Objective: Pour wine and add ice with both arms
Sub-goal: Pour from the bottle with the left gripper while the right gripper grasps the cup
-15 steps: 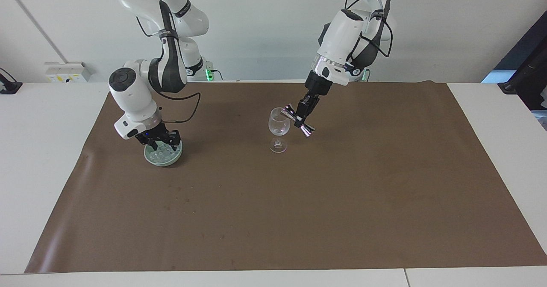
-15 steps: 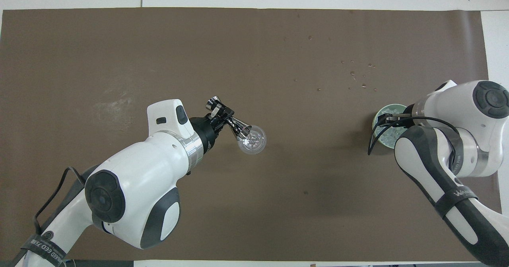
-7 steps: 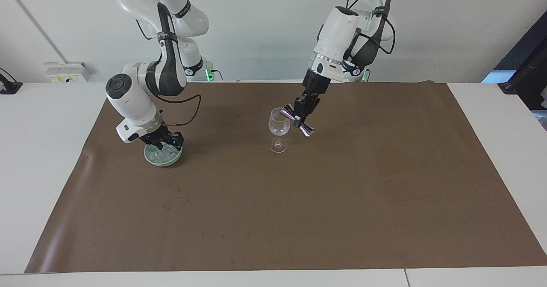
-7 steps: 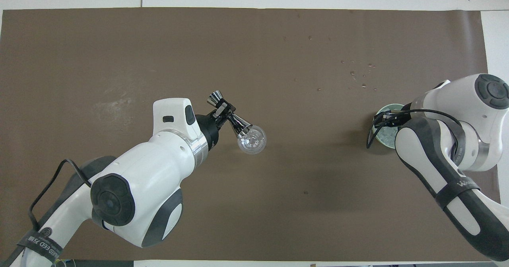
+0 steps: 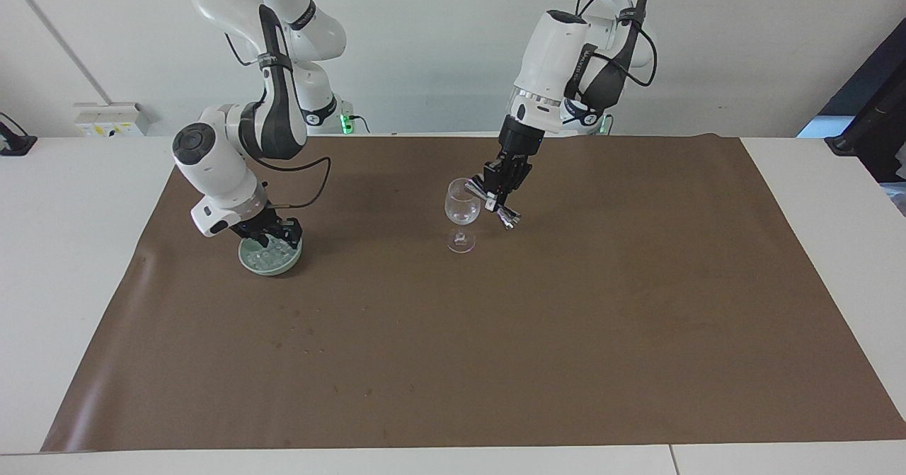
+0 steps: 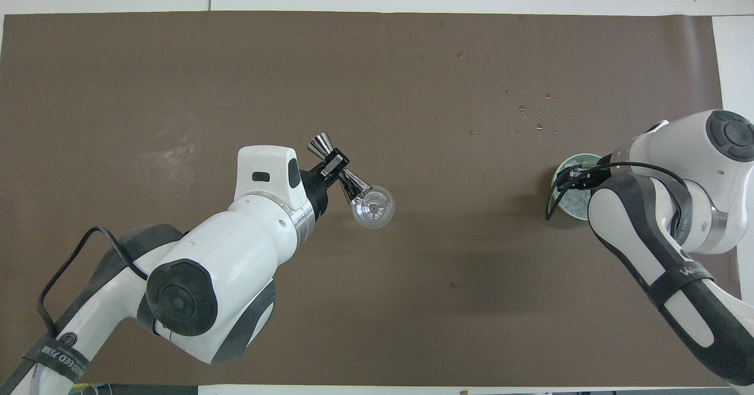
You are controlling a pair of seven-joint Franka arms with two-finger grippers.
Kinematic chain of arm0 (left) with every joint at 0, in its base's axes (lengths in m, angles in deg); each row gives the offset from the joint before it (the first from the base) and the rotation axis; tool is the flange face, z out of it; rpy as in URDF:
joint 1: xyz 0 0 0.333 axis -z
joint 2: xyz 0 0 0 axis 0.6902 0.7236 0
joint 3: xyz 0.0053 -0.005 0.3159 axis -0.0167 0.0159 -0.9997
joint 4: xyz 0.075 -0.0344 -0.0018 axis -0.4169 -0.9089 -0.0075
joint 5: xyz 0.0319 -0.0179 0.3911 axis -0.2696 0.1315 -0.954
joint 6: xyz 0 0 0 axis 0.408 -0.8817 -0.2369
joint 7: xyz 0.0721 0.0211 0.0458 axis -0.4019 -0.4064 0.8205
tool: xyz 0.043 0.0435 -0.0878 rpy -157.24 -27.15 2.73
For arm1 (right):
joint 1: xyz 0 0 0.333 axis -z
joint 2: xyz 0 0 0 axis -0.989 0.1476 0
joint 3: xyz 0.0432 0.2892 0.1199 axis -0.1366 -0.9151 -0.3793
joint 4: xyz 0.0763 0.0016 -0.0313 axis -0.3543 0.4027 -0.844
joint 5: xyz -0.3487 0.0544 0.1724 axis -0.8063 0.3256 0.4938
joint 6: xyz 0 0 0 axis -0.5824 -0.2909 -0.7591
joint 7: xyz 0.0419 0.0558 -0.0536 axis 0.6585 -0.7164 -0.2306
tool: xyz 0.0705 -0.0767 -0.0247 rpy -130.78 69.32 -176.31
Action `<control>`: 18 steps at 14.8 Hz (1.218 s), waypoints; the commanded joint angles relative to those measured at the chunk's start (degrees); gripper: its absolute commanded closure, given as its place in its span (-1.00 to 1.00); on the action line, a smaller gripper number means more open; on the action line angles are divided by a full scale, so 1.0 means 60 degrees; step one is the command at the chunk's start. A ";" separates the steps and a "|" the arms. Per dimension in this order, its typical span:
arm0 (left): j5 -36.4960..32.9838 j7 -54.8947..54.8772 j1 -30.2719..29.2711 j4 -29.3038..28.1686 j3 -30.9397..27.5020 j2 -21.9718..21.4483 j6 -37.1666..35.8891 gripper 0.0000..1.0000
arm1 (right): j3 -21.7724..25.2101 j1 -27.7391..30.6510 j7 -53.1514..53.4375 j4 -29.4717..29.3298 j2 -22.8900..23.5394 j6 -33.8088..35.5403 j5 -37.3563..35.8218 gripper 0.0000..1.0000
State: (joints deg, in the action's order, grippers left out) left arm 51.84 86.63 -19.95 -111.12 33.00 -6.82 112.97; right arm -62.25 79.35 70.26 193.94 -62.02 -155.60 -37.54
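A clear wine glass (image 5: 461, 209) (image 6: 372, 206) stands upright mid-mat. My left gripper (image 5: 497, 193) (image 6: 331, 165) is shut on the waist of a silver double-cone jigger (image 5: 488, 199) (image 6: 344, 178), which tilts with its lower cup at the glass's rim. No wine shows; the glass looks clear. Toward the right arm's end sits a pale green dish (image 5: 249, 261) (image 6: 561, 174) holding ice (image 5: 272, 253) (image 6: 574, 203). My right gripper (image 5: 272, 238) (image 6: 580, 174) hangs low over the dish, just above the ice.
A brown mat (image 5: 495, 355) covers most of the white table. Water droplets (image 6: 530, 112) dot the mat farther from the robots than the dish. A black stand (image 5: 870, 128) sits off the mat at the left arm's end.
The left arm's wrist has swung more upright, keeping the jigger at the glass rim. The right gripper has stayed low over the dish.
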 commanded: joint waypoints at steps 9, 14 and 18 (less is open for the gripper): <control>-0.0935 0.0148 0.0226 0.0420 -0.0016 0.0096 -0.0467 1.00 | -0.0049 0.0242 0.0094 0.0378 -0.0172 0.0002 0.0094 -0.25; -0.0862 0.0249 0.0212 0.0537 0.0027 0.0213 -0.0599 1.00 | -0.0049 0.0257 0.0094 0.0407 -0.0172 -0.0085 0.0094 -0.23; -0.0716 0.1127 0.0036 0.0815 -0.0001 0.0463 -0.0978 1.00 | -0.0049 0.0257 0.0094 0.0495 -0.0186 -0.0173 0.0108 -0.13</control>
State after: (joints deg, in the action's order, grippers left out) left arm 47.60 90.51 -19.23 -108.37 33.12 -5.27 109.98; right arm -62.22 80.43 70.26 195.36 -62.03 -155.55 -37.54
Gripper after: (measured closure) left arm 0.780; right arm 0.427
